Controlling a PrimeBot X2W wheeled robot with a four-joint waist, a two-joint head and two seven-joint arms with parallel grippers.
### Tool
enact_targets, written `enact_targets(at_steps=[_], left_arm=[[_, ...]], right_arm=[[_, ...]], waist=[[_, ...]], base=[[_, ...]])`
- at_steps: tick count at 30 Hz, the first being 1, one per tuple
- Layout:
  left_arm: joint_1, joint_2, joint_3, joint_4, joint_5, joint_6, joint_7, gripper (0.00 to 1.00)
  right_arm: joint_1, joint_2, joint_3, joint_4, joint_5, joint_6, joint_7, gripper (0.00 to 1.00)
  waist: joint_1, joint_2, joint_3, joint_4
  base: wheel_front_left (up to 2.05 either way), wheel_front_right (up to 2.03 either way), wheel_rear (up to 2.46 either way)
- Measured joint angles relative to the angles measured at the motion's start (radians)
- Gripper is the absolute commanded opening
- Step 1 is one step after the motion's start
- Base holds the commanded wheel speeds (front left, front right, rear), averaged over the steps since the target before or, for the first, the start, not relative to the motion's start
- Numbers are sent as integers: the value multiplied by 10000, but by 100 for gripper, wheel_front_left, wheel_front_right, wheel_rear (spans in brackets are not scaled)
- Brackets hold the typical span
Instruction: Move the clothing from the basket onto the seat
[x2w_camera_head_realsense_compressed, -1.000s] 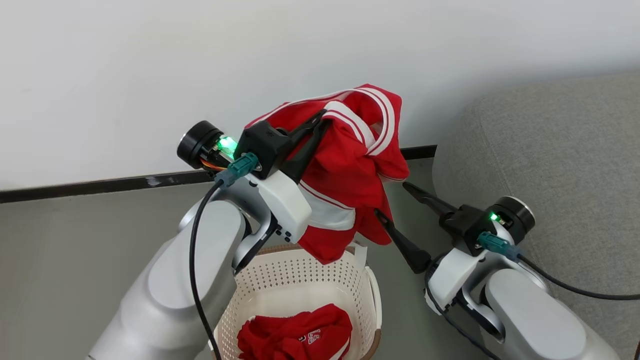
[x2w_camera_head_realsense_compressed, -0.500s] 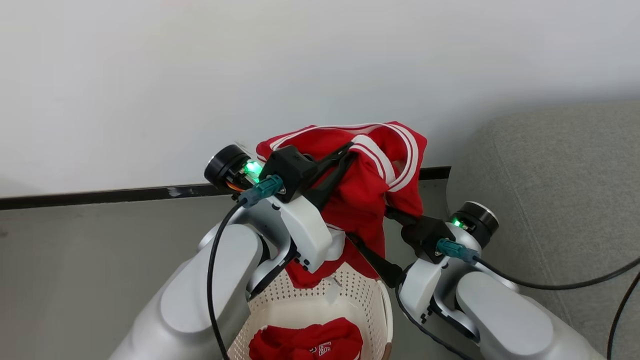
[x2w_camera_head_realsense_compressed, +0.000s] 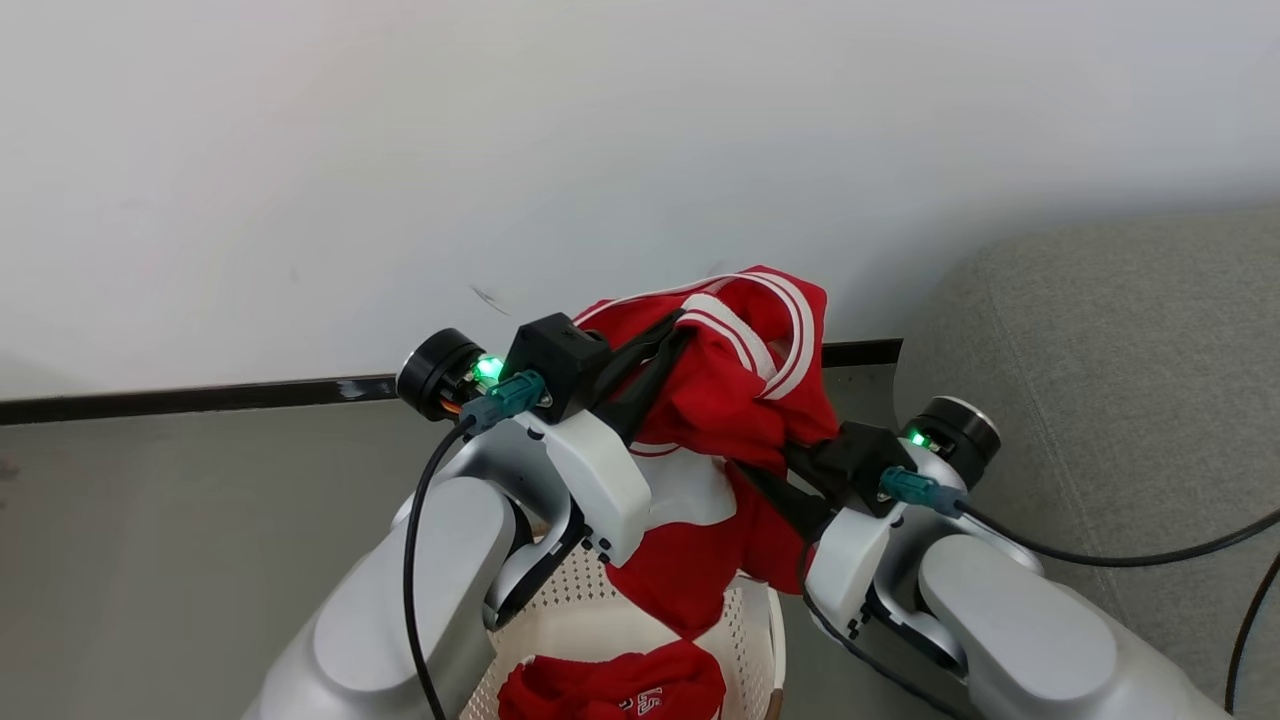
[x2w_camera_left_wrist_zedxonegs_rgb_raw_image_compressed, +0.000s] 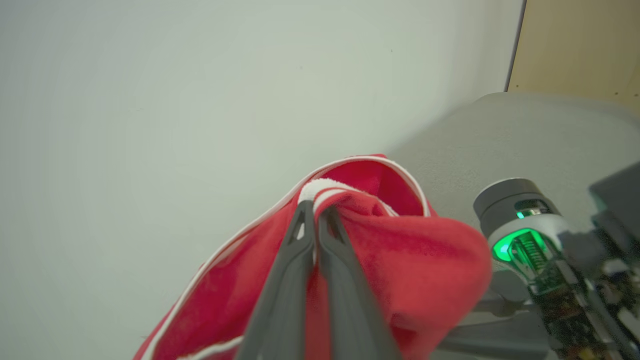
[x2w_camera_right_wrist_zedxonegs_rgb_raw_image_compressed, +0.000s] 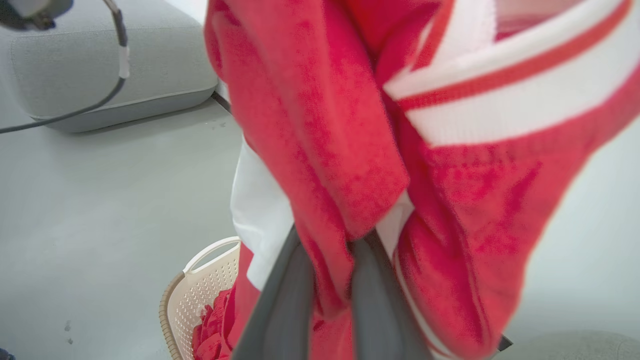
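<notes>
Head view: pinching a red, white-striped soft garment (x2w_camera_head_realsense_compressed: 740, 400) high in the left gripper (x2w_camera_head_realsense_compressed: 672, 330), over the cream perforated plastic basket (x2w_camera_head_realsense_compressed: 770, 640), hanging lengthwise downward. Lies left of the large grey upholstered seat (x2w_camera_head_realsense_compressed: 1100, 330). Left wrist view: clamped tight on the striped band. Right wrist view: closed narrow on a red fold.

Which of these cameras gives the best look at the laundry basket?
The right wrist view: the basket shows its brown rim, a handle and perforated wall, with a red garment inside. The head view catches part of its wall, below the hanging garment.
</notes>
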Motion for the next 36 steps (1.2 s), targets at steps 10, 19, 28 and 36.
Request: enact_targets(at_steps=[10,19,28,36], left_arm=[[356,4,161,105,-268,151,-297,100],[612,2,-8,217,-380,88,-639,100],[767,8,-458,224,-639,-10,-840,100],[1038,13,-980,142,-978,-100,-986,100]], right_arm=[[425,-633,-1204,-579,86,2,0,0],[707,-1302,-2571,-1066,17,4,0,0],[1464,-1988,-3687,-1235,-232,4,0,0],[2350,-2286,-4763,-1582,-412,4,0,0]], waist=[[0,0,31,-448],[0,0,19,-1007],[0,0,-65,-1614],[0,0,-168,-2292]], base=[[0,0,0],[0,0,0],[0,0,0],[0,0,0]])
